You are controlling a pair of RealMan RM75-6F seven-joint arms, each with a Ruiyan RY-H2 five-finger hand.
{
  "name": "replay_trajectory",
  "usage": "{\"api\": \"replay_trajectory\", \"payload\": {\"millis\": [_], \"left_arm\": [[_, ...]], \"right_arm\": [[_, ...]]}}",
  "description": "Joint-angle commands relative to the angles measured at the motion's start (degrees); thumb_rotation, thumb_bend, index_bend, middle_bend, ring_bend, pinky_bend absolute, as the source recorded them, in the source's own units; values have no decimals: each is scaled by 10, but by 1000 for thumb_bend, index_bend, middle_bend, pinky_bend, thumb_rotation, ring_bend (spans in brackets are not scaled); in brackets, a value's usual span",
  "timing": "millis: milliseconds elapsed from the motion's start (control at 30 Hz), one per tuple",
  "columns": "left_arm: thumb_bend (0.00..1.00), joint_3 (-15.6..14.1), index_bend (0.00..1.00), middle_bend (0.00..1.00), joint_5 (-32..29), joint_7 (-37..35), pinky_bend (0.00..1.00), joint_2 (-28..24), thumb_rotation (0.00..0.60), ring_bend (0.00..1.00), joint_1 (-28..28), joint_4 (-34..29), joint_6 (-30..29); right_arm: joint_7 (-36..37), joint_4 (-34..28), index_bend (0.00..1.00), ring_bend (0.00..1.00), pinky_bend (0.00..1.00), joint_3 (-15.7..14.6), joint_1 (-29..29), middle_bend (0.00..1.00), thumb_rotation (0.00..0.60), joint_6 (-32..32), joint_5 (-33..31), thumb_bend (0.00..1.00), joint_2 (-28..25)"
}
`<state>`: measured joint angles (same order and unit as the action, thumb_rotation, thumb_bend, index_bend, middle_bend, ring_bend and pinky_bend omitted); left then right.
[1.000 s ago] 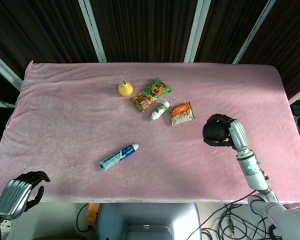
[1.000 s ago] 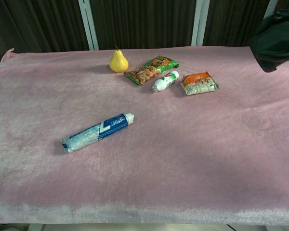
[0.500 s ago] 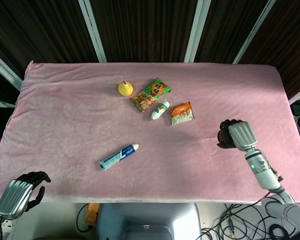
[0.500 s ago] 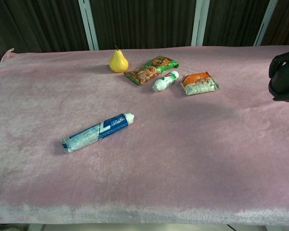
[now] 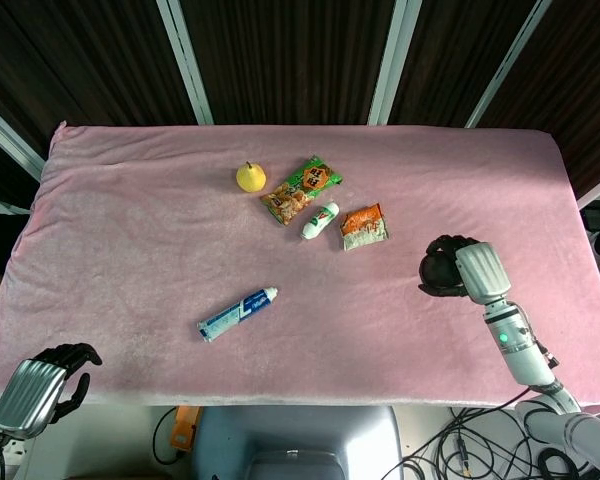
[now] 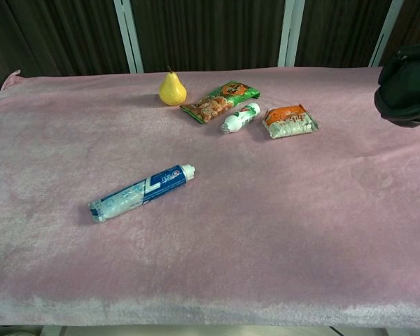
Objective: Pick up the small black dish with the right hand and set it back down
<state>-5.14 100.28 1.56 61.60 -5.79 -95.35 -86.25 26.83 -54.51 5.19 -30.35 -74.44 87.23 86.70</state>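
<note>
The small black dish (image 5: pixel 436 272) is held in my right hand (image 5: pixel 464 268) near the right side of the pink table (image 5: pixel 130 250). In the chest view the dish (image 6: pixel 400 105) and the right hand (image 6: pixel 410 73) show at the right edge, lifted off the cloth; black fingers wrap the dish and I cannot tell them apart from it. My left hand (image 5: pixel 42 384) hangs above the table's front left corner, holding nothing, its fingers loosely bent.
A yellow pear (image 5: pixel 250 177), a green snack bag (image 5: pixel 300 189), a small white bottle (image 5: pixel 319 220) and an orange packet (image 5: pixel 364 226) lie at the centre back. A blue toothpaste tube (image 5: pixel 237 313) lies nearer the front.
Over the last second my right hand, still holding the dish, dropped down and to the right, then came back up and to the left. The left hand stayed put.
</note>
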Motion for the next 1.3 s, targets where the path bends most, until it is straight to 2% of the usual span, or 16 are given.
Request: {"api": "replay_trajectory", "payload": {"millis": [33, 367, 500, 767, 967, 1067, 1200, 1300], "left_arm": [[573, 0, 455, 395, -1, 0, 516, 0, 600, 380, 0, 0, 1], [572, 1, 455, 405, -2, -2, 516, 0, 600, 380, 0, 1, 0], [572, 0, 455, 407, -1, -2, 516, -1, 600, 380, -1, 0, 1], [572, 1, 454, 409, 0, -3, 517, 0, 600, 380, 0, 1, -2], [572, 0, 454, 412, 1, -4, 517, -1, 600, 380, 0, 0, -2], [572, 0, 454, 413, 0, -3, 517, -1, 600, 380, 0, 0, -1], [572, 0, 454, 414, 0, -4, 516, -1, 600, 380, 0, 0, -2], [572, 0, 454, 416, 1, -4, 516, -1, 600, 380, 1, 0, -2]], "right_arm": [[312, 38, 691, 630, 655, 7, 9, 565, 600, -89, 49, 150, 13], [26, 135, 691, 630, 655, -53, -16, 564, 600, 65, 60, 151, 29], [-39, 147, 691, 630, 655, -61, -22, 564, 600, 103, 56, 151, 43], [-49, 166, 675, 611, 650, -75, -30, 564, 600, 135, 61, 150, 61], [-28, 212, 643, 558, 614, -87, -31, 564, 600, 156, 63, 151, 92], [-12, 228, 595, 480, 554, -94, -31, 528, 600, 158, 68, 151, 98], [11, 239, 515, 327, 414, -99, -28, 410, 600, 146, 72, 151, 100], [26, 243, 415, 206, 296, -102, -25, 317, 600, 135, 75, 151, 99]]}}
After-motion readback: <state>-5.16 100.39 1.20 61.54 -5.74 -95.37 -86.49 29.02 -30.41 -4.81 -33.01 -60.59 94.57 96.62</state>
